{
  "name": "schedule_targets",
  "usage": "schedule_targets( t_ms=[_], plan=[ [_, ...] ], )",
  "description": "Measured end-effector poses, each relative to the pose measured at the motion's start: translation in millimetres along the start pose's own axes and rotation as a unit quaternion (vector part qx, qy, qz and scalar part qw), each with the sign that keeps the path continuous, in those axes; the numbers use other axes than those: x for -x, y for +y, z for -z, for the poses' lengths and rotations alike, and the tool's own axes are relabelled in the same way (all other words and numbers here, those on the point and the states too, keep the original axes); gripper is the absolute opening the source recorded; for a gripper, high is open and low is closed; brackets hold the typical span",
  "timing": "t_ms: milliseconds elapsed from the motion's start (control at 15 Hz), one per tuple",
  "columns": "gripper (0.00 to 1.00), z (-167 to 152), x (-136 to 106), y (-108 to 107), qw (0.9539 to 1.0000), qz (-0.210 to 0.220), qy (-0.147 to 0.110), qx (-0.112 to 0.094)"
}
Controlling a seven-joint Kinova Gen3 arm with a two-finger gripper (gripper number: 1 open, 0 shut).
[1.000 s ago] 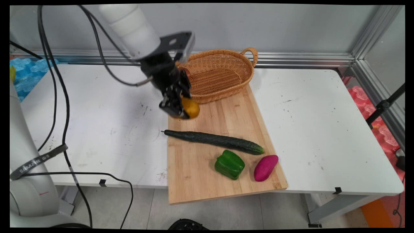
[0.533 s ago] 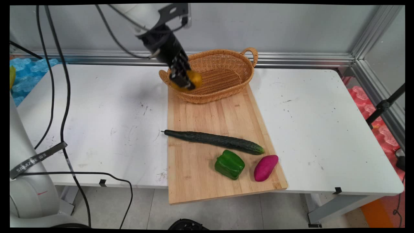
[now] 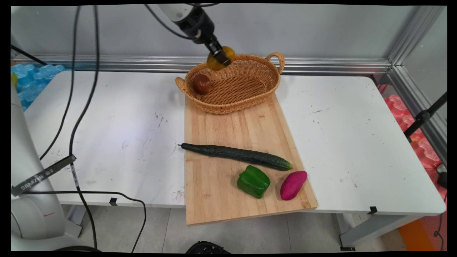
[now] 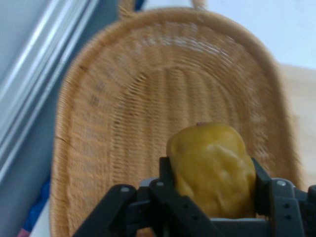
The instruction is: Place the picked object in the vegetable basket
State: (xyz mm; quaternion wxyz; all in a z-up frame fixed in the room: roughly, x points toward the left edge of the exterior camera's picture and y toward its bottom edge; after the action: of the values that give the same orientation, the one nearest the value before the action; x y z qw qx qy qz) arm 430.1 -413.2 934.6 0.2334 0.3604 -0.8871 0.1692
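Observation:
My gripper (image 3: 219, 58) is shut on a yellow-orange fruit (image 3: 226, 54), held in the air above the back rim of the wicker basket (image 3: 250, 103). In the hand view the yellow fruit (image 4: 212, 165) sits clamped between the two black fingers (image 4: 167, 173), with the basket's woven inside (image 4: 148, 98) spread out below it. A dark red-brown round fruit (image 3: 202, 84) lies inside the basket at its left end.
A wooden cutting board (image 3: 228, 128) lies in front of the basket. On it rest a long cucumber (image 3: 235, 155), a green bell pepper (image 3: 253, 181) and a purple sweet potato (image 3: 293, 185). Black cables (image 3: 73, 117) hang on the left.
The gripper has risen and moved back and to the right with the yellow fruit, from the board's far left corner to above the basket. The dark fruit in the basket is now uncovered.

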Motion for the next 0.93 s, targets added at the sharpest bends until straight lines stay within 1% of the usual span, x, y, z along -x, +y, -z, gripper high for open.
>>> schedule_targets(
  t_ms=[133,267,533,800,933],
  plan=[
    [0.0,-21,-6,-11,0.9998,0.015,0.006,-0.011],
    [0.0,-38,-10,-18,0.9997,0.017,0.007,-0.016],
    [0.0,-85,-18,-34,0.9996,0.015,0.006,-0.024],
    [0.0,-130,-21,-46,0.9995,0.019,-0.004,-0.025],
    [0.0,-145,-21,-49,0.9995,0.021,-0.009,-0.022]
  ],
)
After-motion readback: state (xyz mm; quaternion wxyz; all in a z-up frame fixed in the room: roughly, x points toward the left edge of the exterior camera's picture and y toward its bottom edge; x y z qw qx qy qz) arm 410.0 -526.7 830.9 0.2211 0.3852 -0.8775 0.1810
